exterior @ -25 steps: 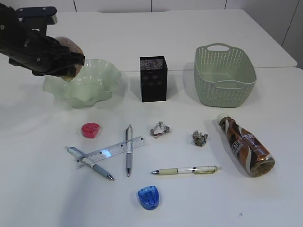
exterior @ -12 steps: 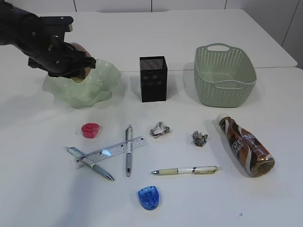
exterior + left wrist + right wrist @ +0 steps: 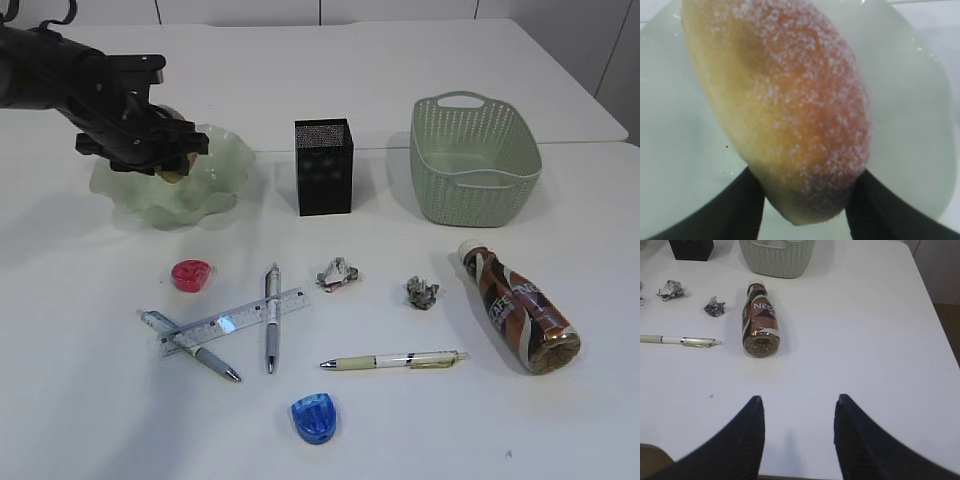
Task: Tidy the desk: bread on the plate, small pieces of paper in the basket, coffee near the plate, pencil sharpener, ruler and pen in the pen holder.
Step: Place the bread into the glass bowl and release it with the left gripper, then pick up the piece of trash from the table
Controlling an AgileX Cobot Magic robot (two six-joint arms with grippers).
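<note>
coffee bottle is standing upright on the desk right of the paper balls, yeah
Not quite: the coffee bottle is lying on its side on the desk, right of the paper balls, as the exterior and right wrist views show.

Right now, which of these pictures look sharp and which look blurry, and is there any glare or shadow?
Left wrist view: the bun fills the picture and looks soft, as do the dark fingers beside it. Right wrist view: the bottle is fairly sharp, and the claw throws a faint shadow on the table. Exterior view: even light, soft shadows beside the black mesh box and basket, no strong glare.
</note>
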